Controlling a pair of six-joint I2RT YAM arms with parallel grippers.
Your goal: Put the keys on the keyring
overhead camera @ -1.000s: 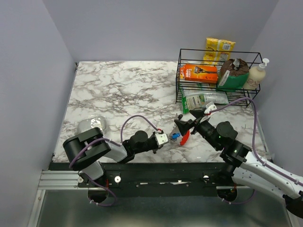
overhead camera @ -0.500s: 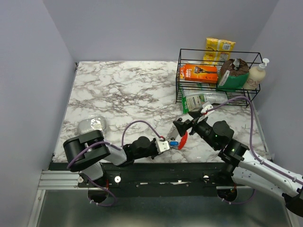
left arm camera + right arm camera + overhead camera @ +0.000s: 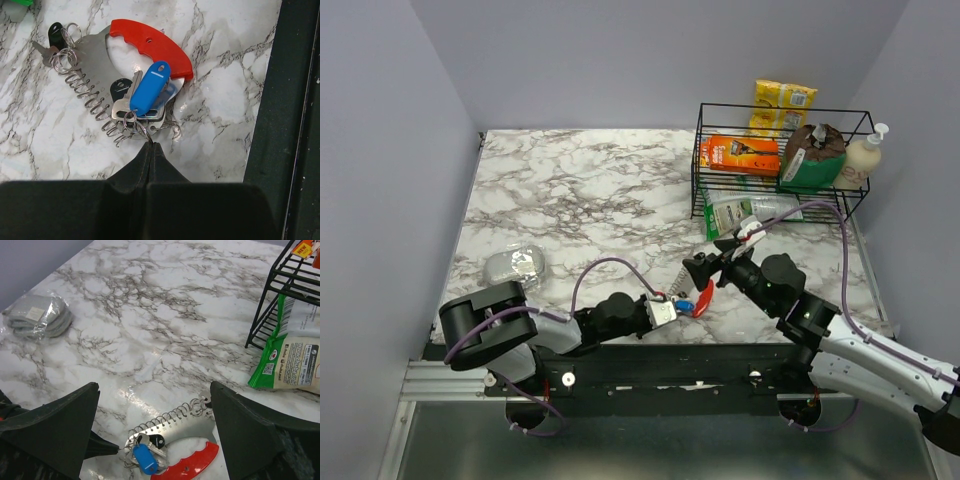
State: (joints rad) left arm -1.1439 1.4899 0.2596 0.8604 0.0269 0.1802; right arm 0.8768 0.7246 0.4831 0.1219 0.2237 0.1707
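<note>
The keyring point(image 3: 152, 47) is a red curved clip on a silver plate with a wire coil, lying flat on the marble near the front edge. The keys point(image 3: 149, 89), one blue-headed and one dark-headed, lie bunched on thin wire rings against it. My left gripper point(image 3: 151, 145) is shut, its tips pinching one thin ring of that bunch. Another dark-headed key point(image 3: 55, 36) sits at the coil's far end. My right gripper point(image 3: 154, 387) hangs open above the keyring point(image 3: 192, 465) and the keys point(image 3: 145, 458), touching nothing. From above, the left gripper point(image 3: 677, 305) meets the red keyring point(image 3: 706, 296) below the right gripper point(image 3: 703, 268).
A black wire basket point(image 3: 775, 215) with packages stands at the back right, a soap bottle point(image 3: 865, 155) in it. A green packet point(image 3: 295, 355) lies by the basket's foot. A grey wrapped pack point(image 3: 515, 264) rests at the left. The black front rail point(image 3: 295, 120) runs close by the keys.
The left gripper has slid toward the front edge, dragging the bunch with it. The right gripper has drifted slightly left and stays open.
</note>
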